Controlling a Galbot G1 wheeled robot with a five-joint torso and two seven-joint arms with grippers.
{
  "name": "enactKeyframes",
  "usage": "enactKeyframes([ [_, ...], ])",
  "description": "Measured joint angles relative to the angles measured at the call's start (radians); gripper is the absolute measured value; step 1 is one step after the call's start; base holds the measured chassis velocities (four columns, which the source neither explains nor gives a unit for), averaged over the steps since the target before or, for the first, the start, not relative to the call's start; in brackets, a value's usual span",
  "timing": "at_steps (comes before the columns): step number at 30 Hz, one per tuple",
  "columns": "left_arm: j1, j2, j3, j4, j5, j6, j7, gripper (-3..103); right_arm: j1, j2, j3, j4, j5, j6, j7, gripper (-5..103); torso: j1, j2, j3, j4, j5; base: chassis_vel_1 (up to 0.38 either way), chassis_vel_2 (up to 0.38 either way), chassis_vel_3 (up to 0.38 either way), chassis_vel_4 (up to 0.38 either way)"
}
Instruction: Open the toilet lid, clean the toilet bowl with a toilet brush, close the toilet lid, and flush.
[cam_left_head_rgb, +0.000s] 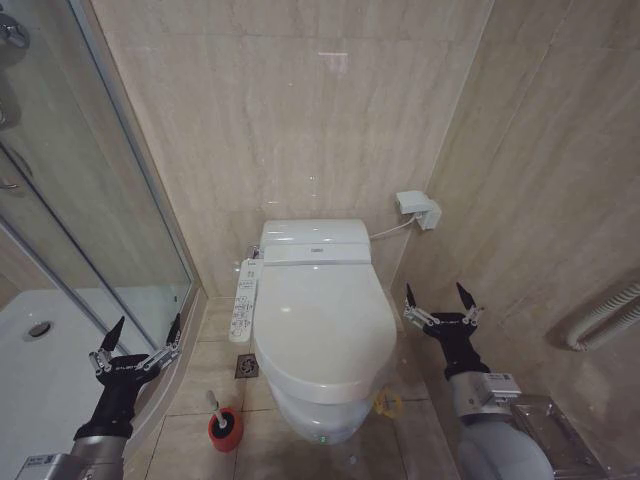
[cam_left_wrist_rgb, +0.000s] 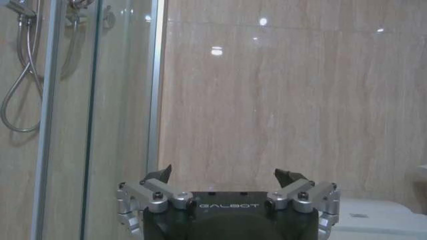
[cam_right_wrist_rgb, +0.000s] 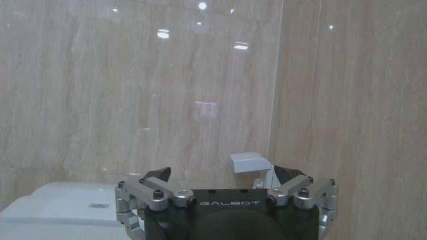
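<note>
Spread wide and holding nothing, the left gripper hangs beside the shower glass, the toilet brush in its red holder below and between it and the closed toilet lid, while past the lid the right gripper is equally spread and empty.

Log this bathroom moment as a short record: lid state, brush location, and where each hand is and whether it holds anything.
toilet lid: closed, lying flat over the toilet bowl
toilet brush: upright in its red holder on the floor, on the robot's left of the bowl
control panel: on the bowl's side facing the shower
left hand: open, empty, raised near the shower glass
right hand: open, empty, raised on the bowl's other side, by the wall
task progress: lid not yet opened
</note>
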Motion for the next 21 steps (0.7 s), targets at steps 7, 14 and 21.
enactKeyframes([
  [7,0.0,0.0,0.0,0.0,0.0,0.0,0.0,100,0.0,0.0,0.0,0.0,0.0,0.0,0.0,100,0.0,0.0,0.0,0.0,0.0,0.0,0.0,0.0,0.0],
  [14,0.0,0.0,0.0,0.0,0.0,0.0,0.0,100,0.0,0.0,0.0,0.0,0.0,0.0,0.001,100,0.0,0.0,0.0,0.0,0.0,0.0,0.0,0.0,0.0],
  [21,0.0,0.0,0.0,0.0,0.0,0.0,0.0,100,0.0,0.0,0.0,-0.001,0.0,0.0,0.001,100,0.0,0.0,0.0,0.0,0.0,0.0,0.0,0.0,0.0],
])
